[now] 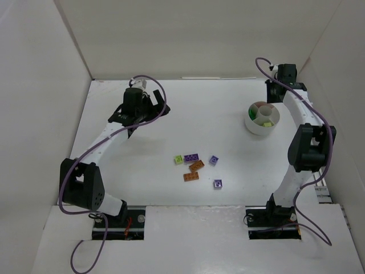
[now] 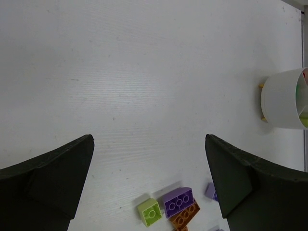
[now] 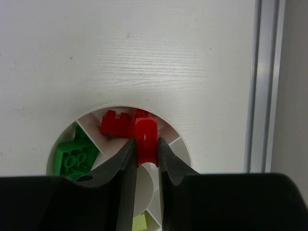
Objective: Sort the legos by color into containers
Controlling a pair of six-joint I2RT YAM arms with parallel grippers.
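Right wrist view, right gripper (image 3: 145, 142) pinching red brick (image 3: 145, 131), over dish (image 3: 179, 150) compartment holding red bricks (image 3: 114, 124), left gripper (image 2: 149, 138) spread, loose bricks (image 2: 178, 202) ahead of it.

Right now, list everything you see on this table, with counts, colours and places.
purple legos: three, purple, loose at table centre
orange-brown legos: two, orange-brown, among the purple ones
yellow-green legos: at least two, pale yellow-green, one at the left end of that cluster, the rest in a dish compartment
dish: one, white, round with dividers, far right of the table
red legos: at least one, red, one dish compartment
green legos: at least one, green, neighbouring compartment
table: one, white
left jaws: open, empty, above the table's far left
right jaws: shut on one red lego, over the dish
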